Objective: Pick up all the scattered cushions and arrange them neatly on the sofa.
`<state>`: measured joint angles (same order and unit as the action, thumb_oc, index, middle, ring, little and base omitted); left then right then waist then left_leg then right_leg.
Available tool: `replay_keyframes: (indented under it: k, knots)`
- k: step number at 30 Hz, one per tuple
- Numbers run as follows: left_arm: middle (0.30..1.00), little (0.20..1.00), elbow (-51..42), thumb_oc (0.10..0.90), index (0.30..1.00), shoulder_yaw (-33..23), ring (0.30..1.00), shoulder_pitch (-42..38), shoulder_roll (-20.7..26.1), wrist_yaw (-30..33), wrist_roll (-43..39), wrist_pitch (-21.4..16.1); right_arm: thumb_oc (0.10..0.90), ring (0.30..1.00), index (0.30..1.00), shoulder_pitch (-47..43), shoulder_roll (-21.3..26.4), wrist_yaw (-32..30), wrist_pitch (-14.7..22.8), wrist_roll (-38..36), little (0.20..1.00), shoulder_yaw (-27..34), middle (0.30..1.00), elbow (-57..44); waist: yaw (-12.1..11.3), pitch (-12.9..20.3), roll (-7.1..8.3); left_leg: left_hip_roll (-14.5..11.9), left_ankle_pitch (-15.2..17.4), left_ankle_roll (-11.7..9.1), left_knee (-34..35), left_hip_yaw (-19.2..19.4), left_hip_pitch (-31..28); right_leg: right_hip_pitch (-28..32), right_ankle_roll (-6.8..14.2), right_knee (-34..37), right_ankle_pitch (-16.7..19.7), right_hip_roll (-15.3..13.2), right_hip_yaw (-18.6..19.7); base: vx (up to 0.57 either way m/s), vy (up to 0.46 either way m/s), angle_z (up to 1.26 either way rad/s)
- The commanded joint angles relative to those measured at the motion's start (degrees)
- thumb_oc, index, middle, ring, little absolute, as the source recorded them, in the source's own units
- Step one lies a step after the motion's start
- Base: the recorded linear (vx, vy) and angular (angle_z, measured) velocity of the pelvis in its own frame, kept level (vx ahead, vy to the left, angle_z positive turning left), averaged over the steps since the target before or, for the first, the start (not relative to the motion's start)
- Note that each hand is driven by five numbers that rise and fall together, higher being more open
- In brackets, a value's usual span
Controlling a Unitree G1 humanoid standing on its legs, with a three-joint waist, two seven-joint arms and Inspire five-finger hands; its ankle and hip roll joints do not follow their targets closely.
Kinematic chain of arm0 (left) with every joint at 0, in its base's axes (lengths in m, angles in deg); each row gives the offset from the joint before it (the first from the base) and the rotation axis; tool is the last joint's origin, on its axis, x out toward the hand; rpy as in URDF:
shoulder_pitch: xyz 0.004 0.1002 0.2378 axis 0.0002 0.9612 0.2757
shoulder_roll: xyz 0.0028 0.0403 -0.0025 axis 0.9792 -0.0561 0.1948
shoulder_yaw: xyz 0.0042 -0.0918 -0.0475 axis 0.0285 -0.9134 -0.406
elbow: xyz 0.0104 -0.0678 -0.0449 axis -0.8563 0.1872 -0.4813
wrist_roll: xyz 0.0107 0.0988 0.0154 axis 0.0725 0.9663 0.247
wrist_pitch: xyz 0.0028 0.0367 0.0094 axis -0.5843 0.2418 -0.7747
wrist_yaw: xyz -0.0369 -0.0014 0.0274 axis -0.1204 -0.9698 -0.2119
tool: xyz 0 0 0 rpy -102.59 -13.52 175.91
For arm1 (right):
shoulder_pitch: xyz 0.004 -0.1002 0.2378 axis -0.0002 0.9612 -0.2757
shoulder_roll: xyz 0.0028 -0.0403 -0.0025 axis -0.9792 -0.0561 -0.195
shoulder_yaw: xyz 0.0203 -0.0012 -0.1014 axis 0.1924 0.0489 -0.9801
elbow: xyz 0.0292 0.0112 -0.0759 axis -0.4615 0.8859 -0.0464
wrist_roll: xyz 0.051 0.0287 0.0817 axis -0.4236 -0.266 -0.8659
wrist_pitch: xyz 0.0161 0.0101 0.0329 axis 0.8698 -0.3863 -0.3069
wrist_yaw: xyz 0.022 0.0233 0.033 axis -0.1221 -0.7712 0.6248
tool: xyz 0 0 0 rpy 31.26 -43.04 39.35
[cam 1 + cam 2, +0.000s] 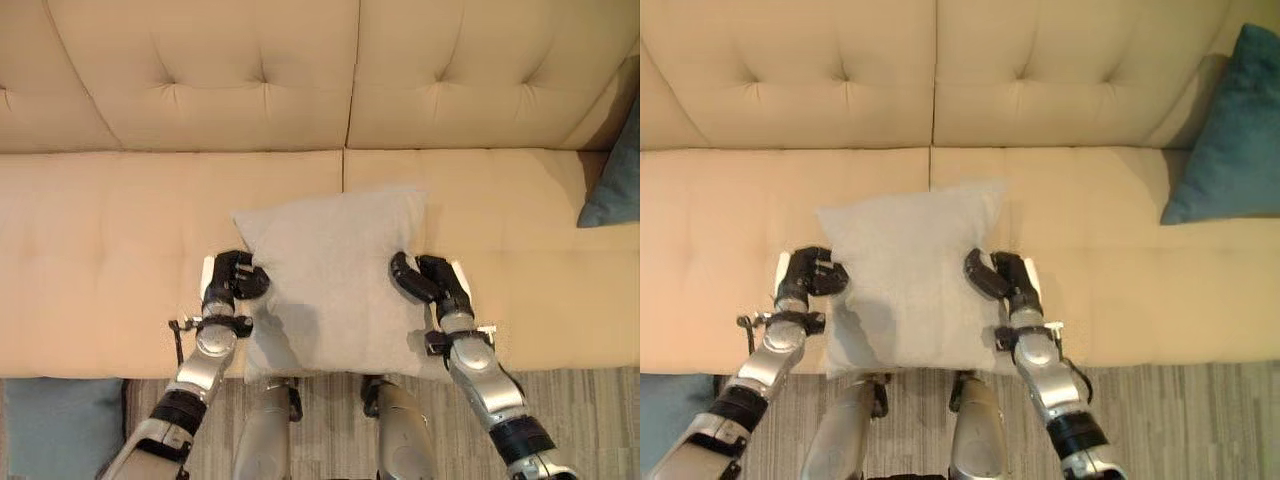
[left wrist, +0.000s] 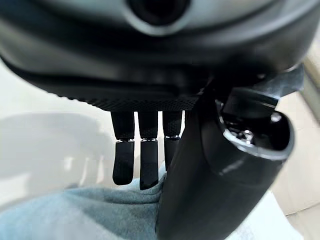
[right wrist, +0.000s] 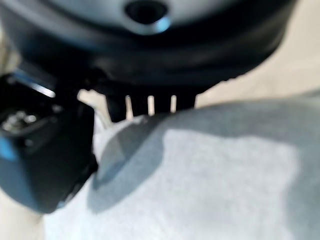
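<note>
Right eye view: teal cushion (image 1: 1230,140) mostly in view.

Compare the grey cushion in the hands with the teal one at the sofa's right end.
The grey cushion is pale; the teal cushion is dark. The grey one is held up over the seat, gripped by the left hand and right hand; the teal one leans untouched in the corner. Only the teal one is on the sofa.

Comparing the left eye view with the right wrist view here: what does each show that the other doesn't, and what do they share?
Left eye view alone: the tufted beige sofa, a teal cushion at its right end, and the left hand curled on the light grey square cushion. Right wrist view alone: that cushion's edge close up, tucked under the right hand. Both: the grey cushion, held by the right hand.
</note>
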<state>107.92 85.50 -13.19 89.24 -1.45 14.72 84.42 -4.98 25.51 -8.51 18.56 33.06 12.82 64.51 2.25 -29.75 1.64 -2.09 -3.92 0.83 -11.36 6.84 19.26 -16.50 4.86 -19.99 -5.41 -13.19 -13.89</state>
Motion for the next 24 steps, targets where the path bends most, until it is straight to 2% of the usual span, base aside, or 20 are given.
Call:
replay_keyframes:
  k: [1,4,5,7,8,11,14,18,22,24]
  knots:
    - [0.3,0.3,-10.46,0.4,0.3,0.63,0.3,-11.18,2.2,2.06,5.4,-7.95,0.4,0.3,0.3,-8.42,1.64,-2.41,8.58,1.93,0.3,1.01,0.3,-13.04,0.31,3.24,-0.61,-1.12,9.9,-2.25,-10.16,-1.52,8.17,-3.99,1.22,-3.83,-3.69,-2.17,3.01,-0.08,0.043,0.08]
    - [0.3,0.3,-12.24,0.4,0.3,0.25,0.3,-17.32,6.59,4.57,8.09,-8.21,0.4,0.3,0.3,-16.19,4.73,-4.73,9.35,3.21,0.3,0.24,0.3,-13.49,-0.25,3.52,-1.07,-2.66,10.13,-2.69,-11.03,-0.65,10.4,-7.18,1.19,-5.37,-3.6,-2.45,2.85,-0.05,0.024,-0.07]
    - [0.3,0.3,-13.69,0.4,0.3,0.48,0.3,-22.71,10.25,9.84,14.42,-7.79,0.4,0.3,0.3,-21.65,7.61,-8.12,9.52,7.83,0.3,-0.44,0.3,-13.8,-0.51,3.27,-1.18,-3.13,10.31,-2.87,-12.27,-0.71,11.75,-8.57,1.31,-6.57,-3.88,-2.69,2.7,-0.04,-0.019,-0.2]
    - [0.3,0.3,-14.57,0.4,0.3,0.64,0.3,-27.51,12.07,14.5,18.15,-7.11,0.4,0.3,0.3,-27.48,10.28,-12.53,9.29,12.1,0.3,-0.48,0.3,-13.12,-0.45,2.64,-1.29,-3.46,10.64,-2.95,-13.43,-1.18,13.77,-10.33,1.45,-7.67,-4.37,-2.73,2.92,-0.04,-0.015,-0.13]
    - [0.3,0.3,-14.37,0.4,0.3,0.64,0.3,-28.07,12.08,14.72,18.25,-7.05,0.4,0.3,0.3,-28.23,10.31,-12.88,9.29,12.29,0.3,-0.7,0.3,-12.74,-0.41,2.43,-1.36,-3.51,10.74,-2.95,-13.73,-1.21,14.2,-10.74,1.44,-7.95,-4.47,-2.73,2.96,-0.02,-0.001,-0.03]
    - [0.3,0.3,-13.53,0.4,0.3,1.14,0.3,-36.5,14.69,19.92,21.44,-5.23,0.4,0.3,0.3,-37.23,12.39,-19.86,7.91,17.41,0.3,-0.26,0.3,-12.24,-0.17,1.93,-1.81,-3.46,10.82,-3.06,-15.05,-1.9,17.52,-14.18,1.29,-10.02,-5.3,-2.48,3.59,0.0,-0.013,-0.01]
    - [0.3,0.3,-12.63,0.4,0.3,2.37,0.3,-42.78,17.76,22.16,23.42,-4.46,0.4,0.3,0.3,-43.03,13.87,-24.97,6.27,22.48,0.3,0.89,0.3,-12.41,0.26,1.87,-2.09,-3.44,10.78,-3.24,-15.6,-2.35,19.93,-16.81,1.09,-11.44,-5.78,-2.19,4.29,0.02,-0.045,-0.01]
    - [0.3,0.3,-13.55,0.4,0.3,2.35,0.3,-46.45,19.56,24.02,23.94,-5.13,0.4,0.3,0.3,-46.55,14.3,-29.91,4.86,26.42,0.3,2.88,0.3,-12.15,1.08,2.65,-2.79,-3.56,10.45,-3.36,-14.95,-2.61,21.38,-19.03,0.69,-11.91,-6.59,-1.19,5.38,0.06,-0.051,0.04]
    - [0.3,0.3,-11.93,0.4,0.3,4.14,0.3,-50.41,20.57,24.26,23.8,-5.23,0.4,0.3,0.3,-50.91,15.23,-32.41,4.06,26.85,0.3,1.15,0.3,-7.45,1.27,3.25,-3.1,-3.64,9.85,-3.72,-13.09,-2.68,21.54,-19.41,0.63,-10.55,-6.29,-0.59,5.32,0.04,-0.05,0.0]
    - [0.3,0.3,-8.31,0.4,0.3,5.75,0.3,-52.41,19.32,24.29,22.29,-5.19,0.4,0.3,0.3,-53.96,16.19,-33.92,2.59,27.88,0.3,-0.82,0.3,-3.01,1.33,3.21,-3.28,-3.65,9.35,-3.98,-11.96,-2.77,21.58,-19.49,0.66,-9.45,-6.07,-0.32,5.28,0.02,-0.072,-0.02]
